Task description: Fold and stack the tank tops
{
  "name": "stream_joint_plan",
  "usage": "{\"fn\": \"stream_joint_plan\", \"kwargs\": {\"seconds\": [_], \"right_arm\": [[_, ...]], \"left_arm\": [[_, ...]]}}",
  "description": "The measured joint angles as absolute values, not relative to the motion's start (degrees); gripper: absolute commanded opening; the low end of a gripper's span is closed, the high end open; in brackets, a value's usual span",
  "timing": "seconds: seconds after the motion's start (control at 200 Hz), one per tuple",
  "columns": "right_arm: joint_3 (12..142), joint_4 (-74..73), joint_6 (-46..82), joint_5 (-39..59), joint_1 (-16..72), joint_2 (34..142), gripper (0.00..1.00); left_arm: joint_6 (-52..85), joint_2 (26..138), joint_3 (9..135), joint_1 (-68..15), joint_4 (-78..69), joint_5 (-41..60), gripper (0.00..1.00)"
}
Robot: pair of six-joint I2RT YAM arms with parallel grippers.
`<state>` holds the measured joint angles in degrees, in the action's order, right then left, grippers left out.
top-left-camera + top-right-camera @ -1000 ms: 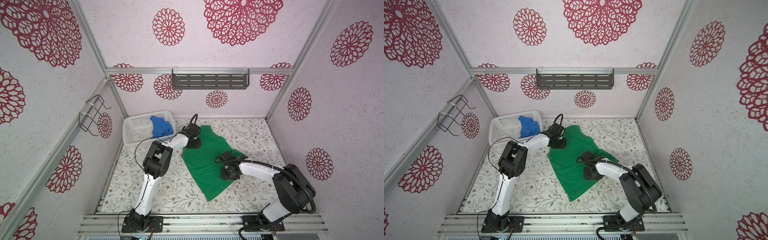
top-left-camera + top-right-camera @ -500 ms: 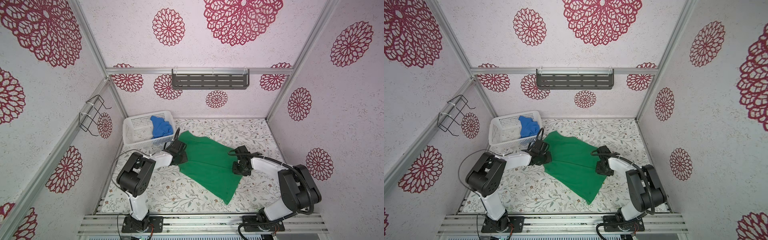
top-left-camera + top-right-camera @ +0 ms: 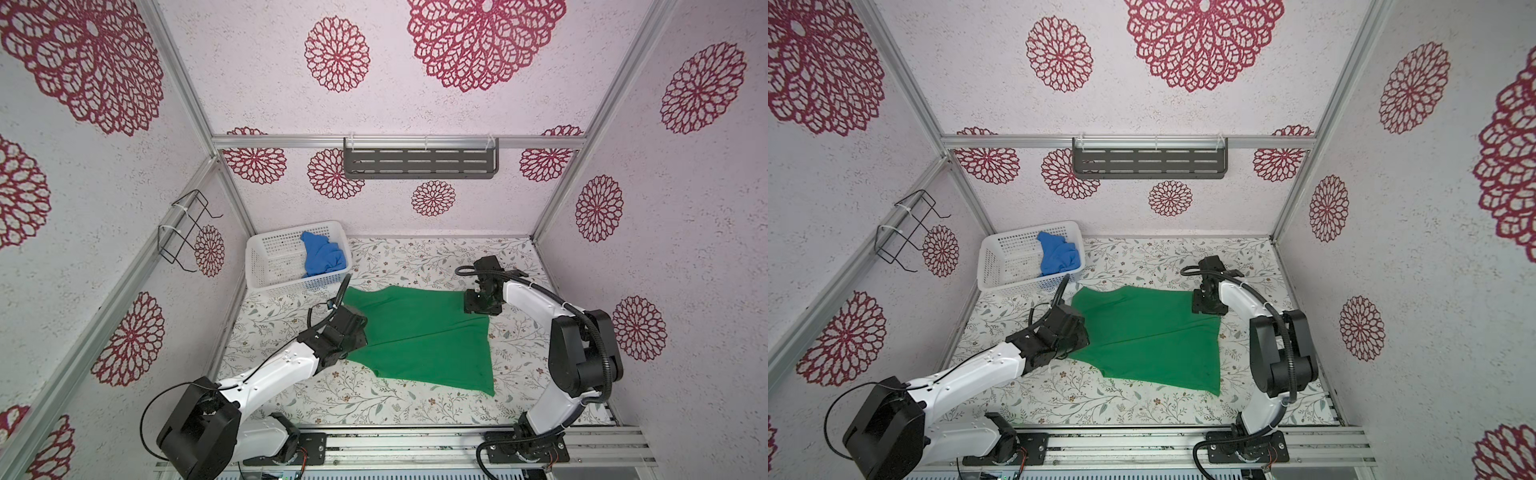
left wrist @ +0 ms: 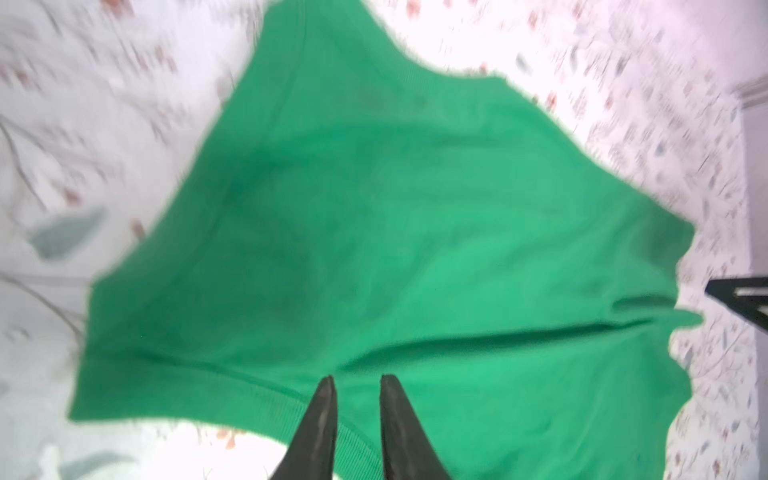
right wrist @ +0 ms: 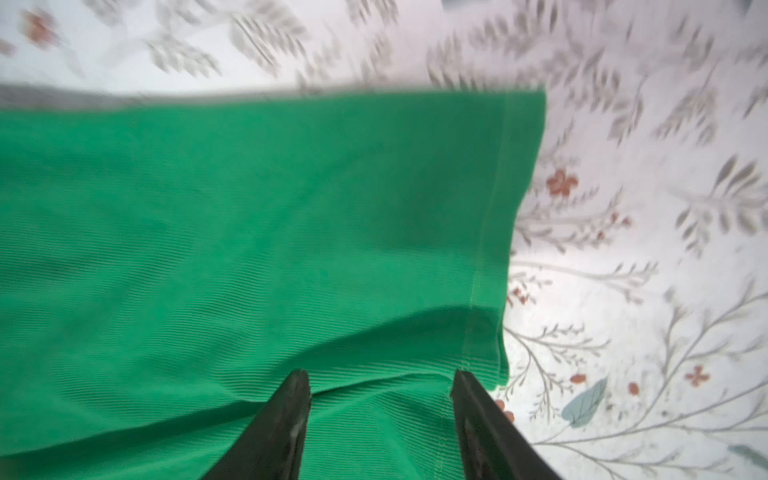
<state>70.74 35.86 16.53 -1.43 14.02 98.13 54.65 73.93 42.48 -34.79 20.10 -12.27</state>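
The green tank top (image 3: 424,336) (image 3: 1154,332) lies spread flat on the flowered table, in both top views. My left gripper (image 3: 355,330) (image 4: 356,378) sits low over its left edge near a ribbed armhole band. Its fingers (image 4: 324,415) stand a narrow gap apart with cloth lying under them, not pinched. My right gripper (image 3: 482,307) (image 5: 380,374) is over the far right hem corner, open wide, with creased cloth between its fingertips. The blue tank top (image 3: 322,259) (image 3: 1057,257) lies crumpled in the white basket (image 3: 291,286).
The basket stands in the back left corner against the wall. A dark slotted shelf (image 3: 419,162) hangs on the back wall and a wire rack (image 3: 187,232) on the left wall. Bare tablecloth (image 3: 374,403) shows in front of the green top.
The green top was pulled from a diagonal spread into a straighter one. My left arm swung toward the front left, the right toward the back right. Both pairs of jaws have parted.
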Motion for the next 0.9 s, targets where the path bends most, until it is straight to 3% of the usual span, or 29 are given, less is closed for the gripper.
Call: {"fn": "stream_joint_plan", "kwargs": {"seconds": [0.395, 0.555, 0.901], "right_arm": [[65.9, 30.4, 19.4, -0.5, 14.1, 98.1, 0.31], [64.8, 27.3, 20.2, -1.5, 14.1, 99.4, 0.28], [65.4, 22.3, 20.6, -1.3, 14.1, 105.9, 0.26]], "left_arm": [[43.8, 103.1, 63.4, -29.2, 16.6, -10.6, 0.19], [42.4, 110.0, 68.8, -29.2, 16.2, -10.1, 0.19], [43.7, 114.0, 68.6, -25.9, 13.1, -11.3, 0.17]]}}
